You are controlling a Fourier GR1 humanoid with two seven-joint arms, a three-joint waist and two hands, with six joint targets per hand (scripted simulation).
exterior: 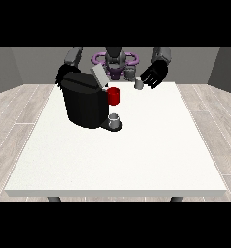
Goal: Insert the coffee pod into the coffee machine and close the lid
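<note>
Smooth white rectangular table (117, 164), boxy black coffee machine (83, 104)

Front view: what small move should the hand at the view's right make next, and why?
Probably close in on the small grey coffee pod and curl round it. The hand at the view's right hangs open just beside the pod, which rests on the white table, while the black coffee machine has its grey lid raised.
</note>
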